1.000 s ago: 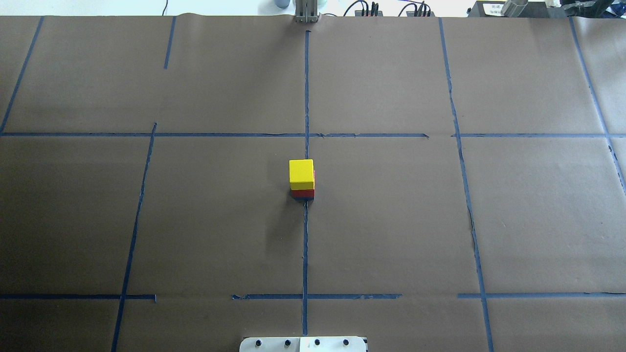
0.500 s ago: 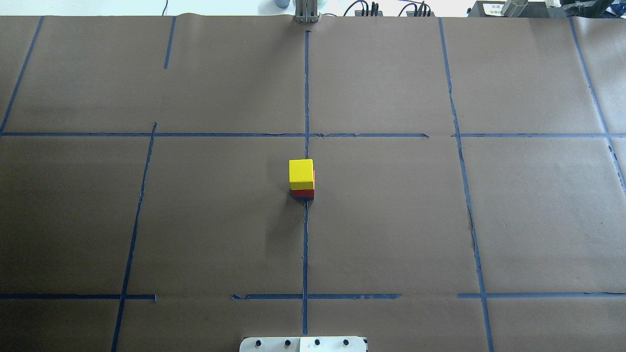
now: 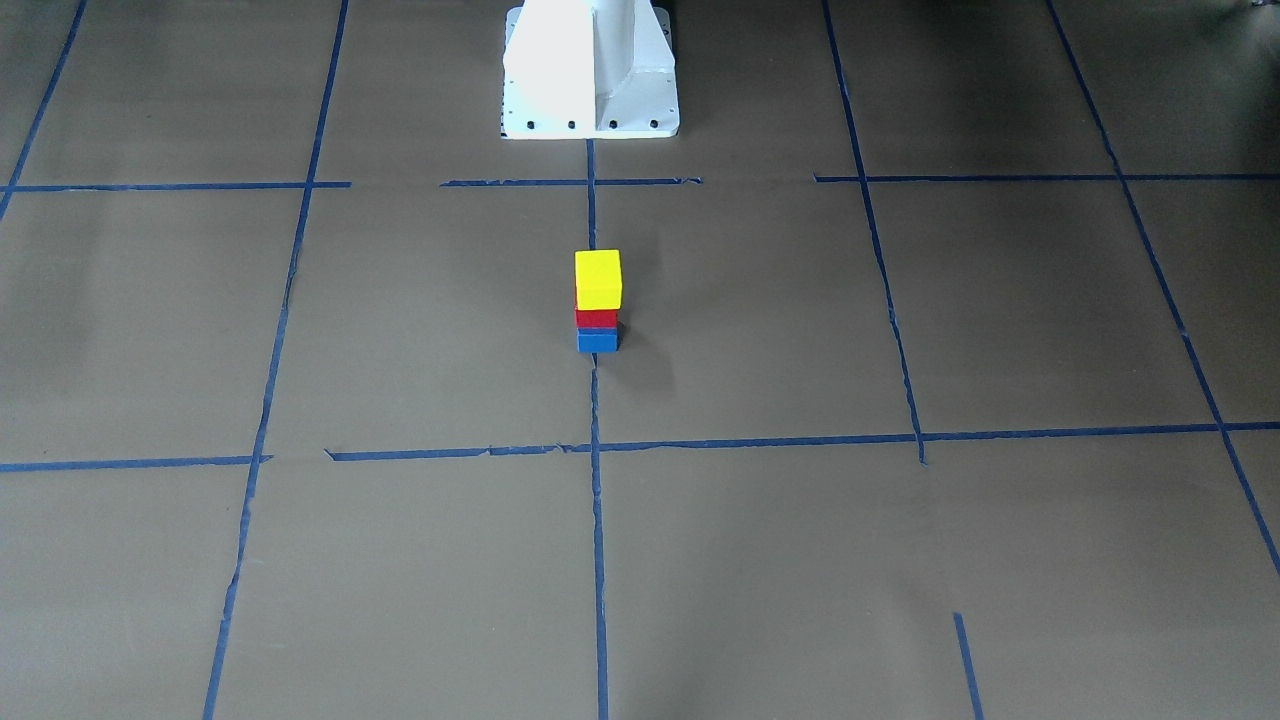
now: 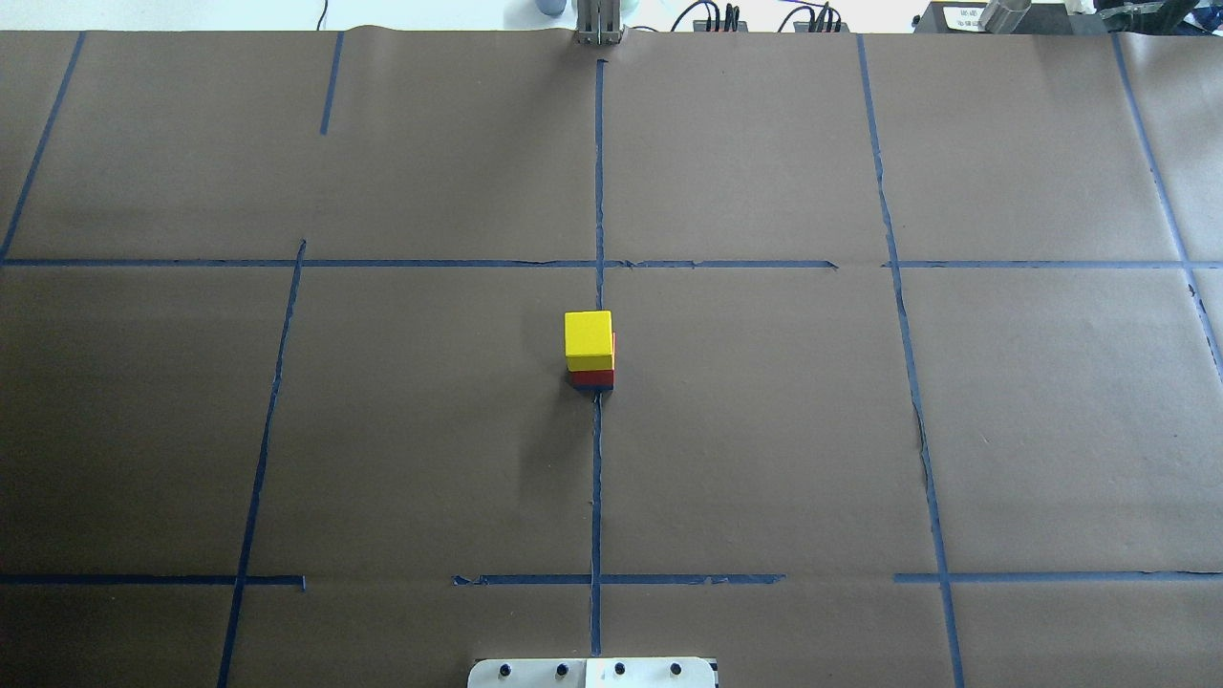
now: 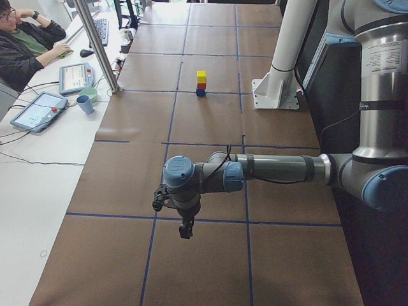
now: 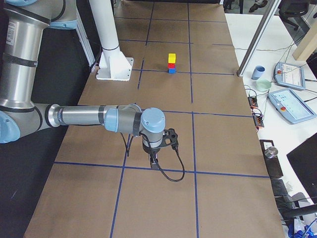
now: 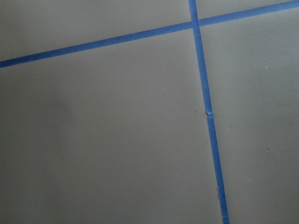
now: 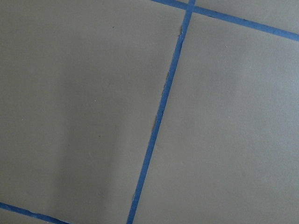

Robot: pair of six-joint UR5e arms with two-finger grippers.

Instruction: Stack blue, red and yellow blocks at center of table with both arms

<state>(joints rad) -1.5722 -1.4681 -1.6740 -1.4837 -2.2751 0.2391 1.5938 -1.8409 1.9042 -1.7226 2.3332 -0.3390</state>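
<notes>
Overhead view: blue block point(image 4: 592, 387) is reduced to a thin dark sliver under red block point(image 4: 593, 378). The red one is itself mostly covered by yellow block point(image 4: 588, 334).

Left claw point(image 5: 185, 231) and right claw point(image 6: 154, 163) show in the side views only, small and dark. Jaw state cannot be told.

Left arm point(image 5: 280, 169) is cut off at the frame's right edge. Right arm point(image 6: 79, 116) is cut off at the left edge.

Robot base point(image 4: 592, 673) is cropped by the bottom edge overhead. Operator point(image 5: 25, 48) is cropped at the left edge.

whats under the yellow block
The yellow cube rests on a red cube, itself on a blue cube. Their touching faces are covered, unseen.
</notes>
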